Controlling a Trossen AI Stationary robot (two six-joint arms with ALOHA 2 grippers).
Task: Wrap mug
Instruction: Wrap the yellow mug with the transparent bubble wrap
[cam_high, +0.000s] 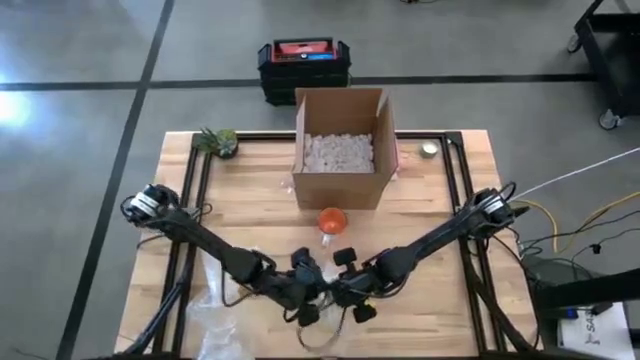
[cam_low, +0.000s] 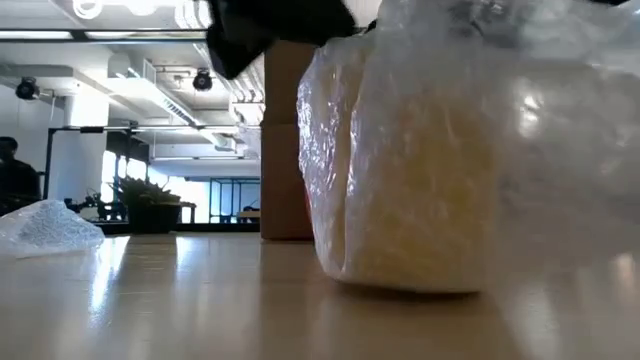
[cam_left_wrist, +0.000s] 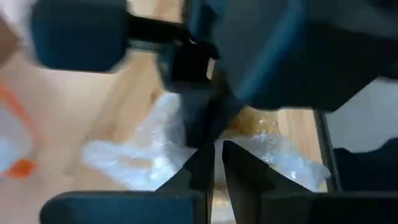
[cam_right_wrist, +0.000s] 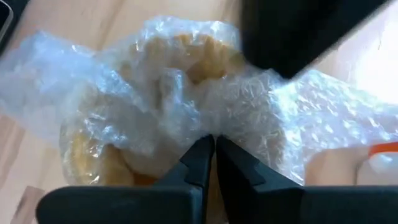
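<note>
Wood table (cam_high: 250, 190) on a grey concrete floor, open office visible beyond in the low view. Cardboard box (cam_high: 340, 145) with white fill sits mid-table, orange item (cam_high: 331, 220) just in front of it, small plant (cam_high: 220, 142) at the far left corner. Mug (cam_right_wrist: 186, 93), yellowish, sits at the near centre edge, mostly covered in bubble wrap (cam_right_wrist: 81, 87). Both arms meet over it. Right gripper (cam_right_wrist: 214, 158) nearly closed, seems to pinch a fold of wrap. Left gripper (cam_left_wrist: 214, 165) also narrow, at the wrap, but hold unclear. Risks: thin pinch may slip and the wrap spring open; pulling sideways could tip or drag the mug off the near edge; the two grippers are crowded and could collide.
</note>
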